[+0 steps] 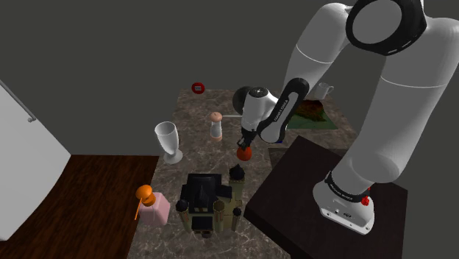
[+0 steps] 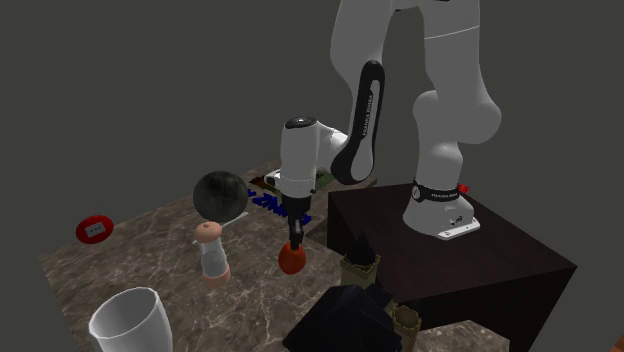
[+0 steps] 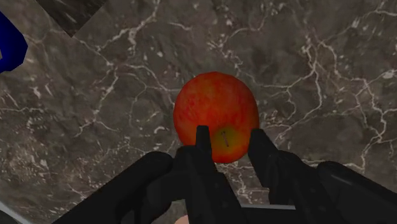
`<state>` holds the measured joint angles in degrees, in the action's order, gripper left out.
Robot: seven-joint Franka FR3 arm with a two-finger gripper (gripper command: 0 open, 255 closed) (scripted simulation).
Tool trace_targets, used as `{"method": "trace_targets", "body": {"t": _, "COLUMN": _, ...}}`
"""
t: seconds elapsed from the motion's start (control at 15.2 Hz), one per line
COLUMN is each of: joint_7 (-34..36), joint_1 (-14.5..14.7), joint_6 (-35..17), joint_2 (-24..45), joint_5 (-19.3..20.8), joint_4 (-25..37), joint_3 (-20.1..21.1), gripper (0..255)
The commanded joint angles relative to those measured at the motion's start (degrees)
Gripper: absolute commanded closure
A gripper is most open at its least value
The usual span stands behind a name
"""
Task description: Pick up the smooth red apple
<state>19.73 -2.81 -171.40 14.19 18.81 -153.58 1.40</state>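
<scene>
The apple [image 3: 215, 111] is rendered red-orange, mottled with yellow (yellowest around the stem). The counter [image 3: 318, 63] is patterned as dark grey-brown marble with white veins. The gripper [image 3: 230, 132] is coloured black throughout; the shaker [image 1: 216, 129] white, capped in peach.

Goblet [image 1: 168, 138], shaker [image 1: 216, 126], pink btl [image 1: 154, 210]

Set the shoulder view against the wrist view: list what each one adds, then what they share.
Shoulder view adds: the white arm, the dark stand, a white goblet, a pink bottle with an orange top, a small shaker. Wrist view adds: a blue thing away from the fruit, and the stem dimple. Shared: the red apple, the black gripper at it, the marbled top.
</scene>
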Motion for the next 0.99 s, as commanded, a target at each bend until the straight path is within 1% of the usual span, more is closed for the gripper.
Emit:
{"method": "trace_targets", "body": {"t": 0.0, "joint_7": 0.08, "joint_1": 0.07, "joint_6": -0.09, "joint_2": 0.08, "joint_5": 0.08, "joint_4": 0.0, "joint_3": -0.07, "gripper": 255}}
{"method": "trace_targets", "body": {"t": 0.46, "joint_7": 0.01, "joint_1": 0.01, "joint_6": -0.14, "joint_2": 0.21, "joint_5": 0.1, "joint_4": 0.08, "joint_3": -0.11, "gripper": 255}}
{"method": "trace_targets", "body": {"t": 0.73, "joint_7": -2.61, "joint_1": -2.17, "joint_6": 3.18, "joint_2": -4.02, "joint_5": -3.01, "joint_4": -0.85, "joint_3": 2.74, "gripper": 255}}
{"method": "trace_targets", "body": {"t": 0.92, "joint_7": -4.79, "joint_1": -3.25, "joint_6": 5.73, "joint_2": -7.14, "joint_5": -5.73, "joint_4": -1.38, "joint_3": 4.41, "gripper": 255}}
